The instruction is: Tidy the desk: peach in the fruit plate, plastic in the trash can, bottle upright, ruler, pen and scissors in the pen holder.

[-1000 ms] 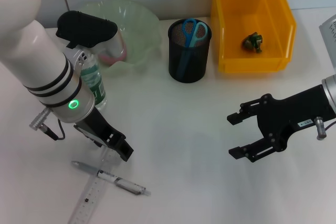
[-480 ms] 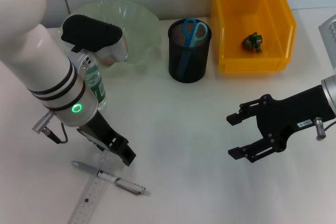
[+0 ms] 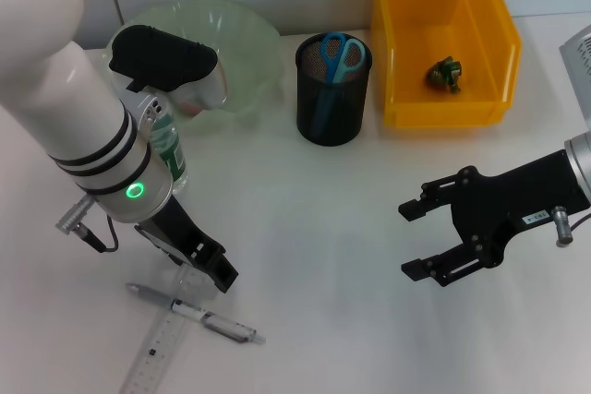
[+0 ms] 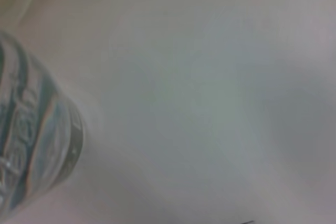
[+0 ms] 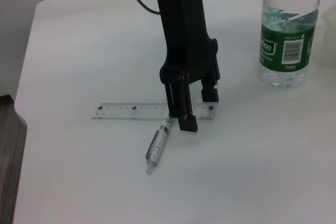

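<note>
White desk (image 3: 314,228) runs back to a pale wall; matte, bare between the arms.

Left gripper (image 3: 205,265) sits low over the far end of the ruler (image 3: 159,343), jaws apart and straddling it in the right wrist view, tips at or just above the surface; contact with the ruler can't be told. The pen (image 3: 199,314) lies crossed over the ruler just beside those tips. You want a pinch on the ruler alone: a flat, thin strip will likely slide, so keep the fingers square to its edges and clear of the pen.

Bottle (image 3: 166,149) stands upright behind the left arm. Scissors (image 3: 340,54) already in the pen holder (image 3: 332,89). Crumpled scrap in the trash can (image 3: 441,43). Fruit plate (image 3: 242,53) partly hidden; something pink, likely the peach (image 3: 189,104), peeks inside.

Right gripper (image 3: 434,237) hovers well right, jaws open, empty.
</note>
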Controlling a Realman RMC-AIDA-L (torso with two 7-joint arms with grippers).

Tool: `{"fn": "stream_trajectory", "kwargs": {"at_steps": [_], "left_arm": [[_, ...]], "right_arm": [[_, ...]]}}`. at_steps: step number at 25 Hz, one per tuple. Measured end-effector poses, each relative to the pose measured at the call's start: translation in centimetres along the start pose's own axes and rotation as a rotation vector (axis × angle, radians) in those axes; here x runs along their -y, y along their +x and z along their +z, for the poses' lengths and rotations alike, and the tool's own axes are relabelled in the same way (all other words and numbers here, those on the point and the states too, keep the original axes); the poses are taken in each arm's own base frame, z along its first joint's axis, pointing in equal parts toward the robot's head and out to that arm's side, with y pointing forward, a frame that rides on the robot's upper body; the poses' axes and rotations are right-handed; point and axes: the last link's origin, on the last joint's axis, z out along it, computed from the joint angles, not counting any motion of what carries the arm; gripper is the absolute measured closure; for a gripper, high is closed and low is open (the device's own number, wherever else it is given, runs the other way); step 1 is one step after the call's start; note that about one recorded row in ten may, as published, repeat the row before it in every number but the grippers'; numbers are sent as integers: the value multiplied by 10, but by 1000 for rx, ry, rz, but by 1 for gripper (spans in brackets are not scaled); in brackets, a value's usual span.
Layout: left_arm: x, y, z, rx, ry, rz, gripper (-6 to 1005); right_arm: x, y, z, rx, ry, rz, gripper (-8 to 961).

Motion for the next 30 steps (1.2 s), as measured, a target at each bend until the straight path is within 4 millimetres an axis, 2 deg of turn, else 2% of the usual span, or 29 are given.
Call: {"fn": "stream_trajectory", "kwargs": {"at_steps": [25,30], "left_arm": [[1,1,1,-9,9,10,246],[1,1,2,-8,10,16,277]], "right_arm": [[0,1,4,-3,-1,3,155],[0,0,4,-4,-1,4,155]]}}
